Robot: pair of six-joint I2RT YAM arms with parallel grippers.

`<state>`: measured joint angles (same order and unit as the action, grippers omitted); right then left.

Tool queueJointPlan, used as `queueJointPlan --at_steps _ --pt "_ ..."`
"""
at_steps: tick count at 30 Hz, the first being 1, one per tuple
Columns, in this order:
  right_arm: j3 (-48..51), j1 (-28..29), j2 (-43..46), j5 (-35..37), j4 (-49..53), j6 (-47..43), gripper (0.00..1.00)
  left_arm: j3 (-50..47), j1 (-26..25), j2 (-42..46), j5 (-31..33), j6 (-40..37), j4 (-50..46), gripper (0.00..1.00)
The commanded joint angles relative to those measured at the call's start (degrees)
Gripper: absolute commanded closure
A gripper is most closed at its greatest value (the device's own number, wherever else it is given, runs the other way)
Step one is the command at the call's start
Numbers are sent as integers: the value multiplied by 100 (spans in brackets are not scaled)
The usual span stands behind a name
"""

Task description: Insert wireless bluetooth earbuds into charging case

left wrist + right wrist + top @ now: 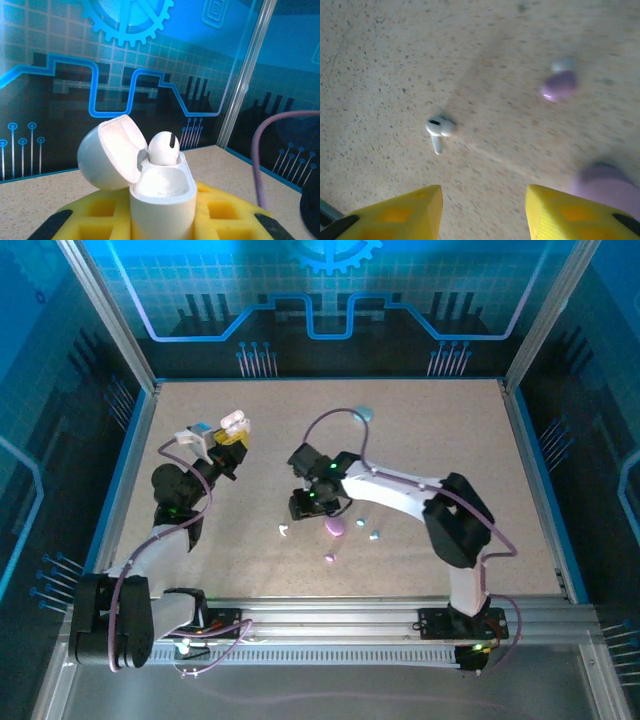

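My left gripper (228, 440) is raised at the back left and shut on a white charging case (162, 200) with its lid (107, 152) swung open. One white earbud (164, 147) sits in the far slot and the near slot is bare. Another white earbud (439, 127) lies on the table (284, 531), ahead and left of my right gripper (482, 210). That gripper (303, 508) hangs low over the table, open with nothing between its yellow fingers (405, 215).
A purple case (335, 528) lies just right of the right gripper (607, 182), with a purple earbud (329, 557) nearby (559, 86). Two light blue earbuds (368, 529) lie further right. A light blue case (365, 412) rests near the back edge.
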<state>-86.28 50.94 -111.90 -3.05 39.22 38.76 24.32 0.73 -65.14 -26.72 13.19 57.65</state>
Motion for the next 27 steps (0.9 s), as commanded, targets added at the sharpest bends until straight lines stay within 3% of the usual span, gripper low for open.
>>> queueJointPlan --at_steps 1,8,27 --pt "-649 293 -470 224 310 104 50 -58 68 128 54 30 125 81" --pt "-1437 575 -1203 500 743 138 49 -83 101 189 169 -53 106 81" --pt "-2190 671 -2067 387 1133 208 56 -111 156 213 176 -94 104 81"
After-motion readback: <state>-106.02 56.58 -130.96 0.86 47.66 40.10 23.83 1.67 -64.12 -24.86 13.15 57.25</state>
